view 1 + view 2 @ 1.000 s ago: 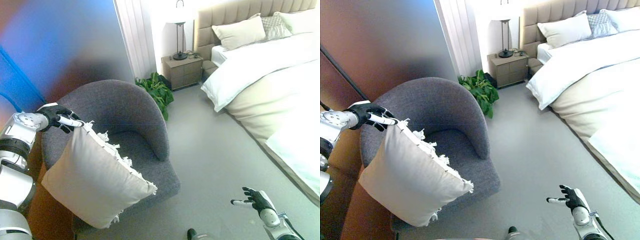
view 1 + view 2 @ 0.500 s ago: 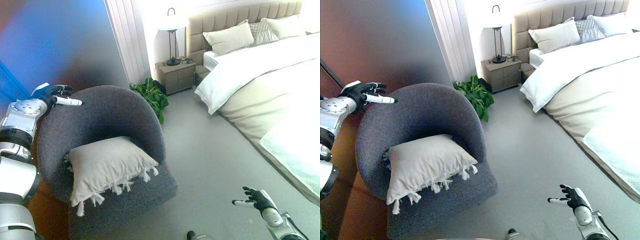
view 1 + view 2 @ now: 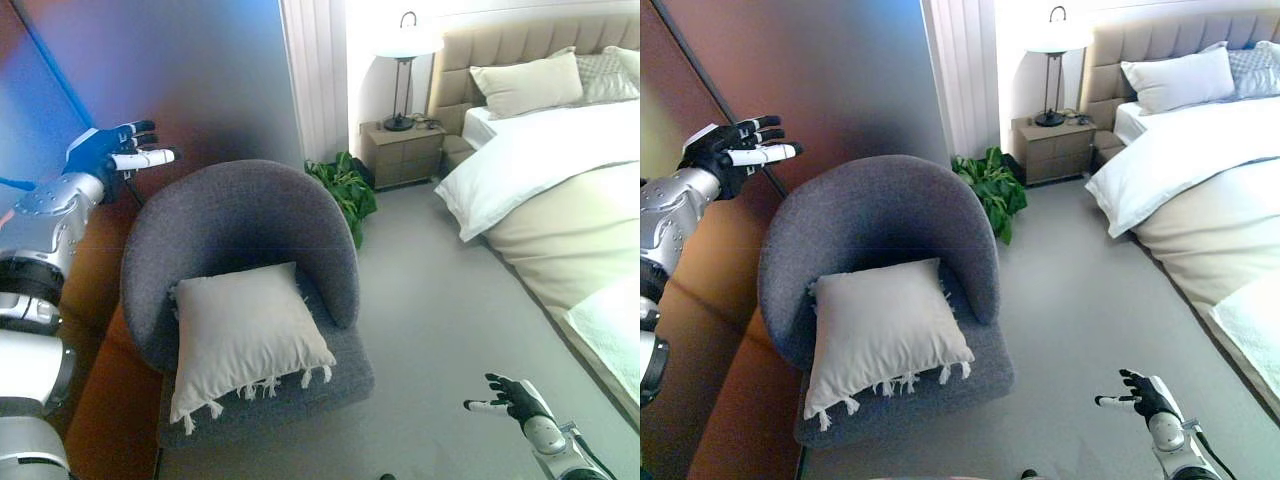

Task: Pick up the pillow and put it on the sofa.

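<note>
Since 1 s ago the pillow has left the left hand: then it hung pinched by a fringed corner over the chair, now it lies on the seat, and the whole view has swung too, so the camera moved as well.

Left hand [image 3: 112,158] is up high, beyond the chair's upper-left rim, fingers straight and spread, holding nothing. Pillow [image 3: 247,336] lies below and to the right of it, well apart, w/ the backrest rim between. Right hand [image 3: 510,398] sits low at bottom right over the floor [image 3: 450,310], fingers loosely out, empty, also well apart from the pillow; left arm looks the nearer of the two, but not by much.

Pillow rests on the seat of the grey armchair [image 3: 250,215] serving as the sofa, top edge leaning against the backrest, fringed bottom edge [image 3: 262,385] pointing toward the seat's front lip. It's near square, so the long axis is weak; if anything it runs back-to-front, tilted a bit so the lower right corner sits further right.

Judgement: placement looks done; only thing left for the left hand is to clear away from the chair, w/o dipping down-right onto the pillow.

Bed [image 3: 560,200], nightstand [image 3: 403,152] w/ lamp [image 3: 404,60], and plant [image 3: 347,185] are off to the right, not involved.
</note>
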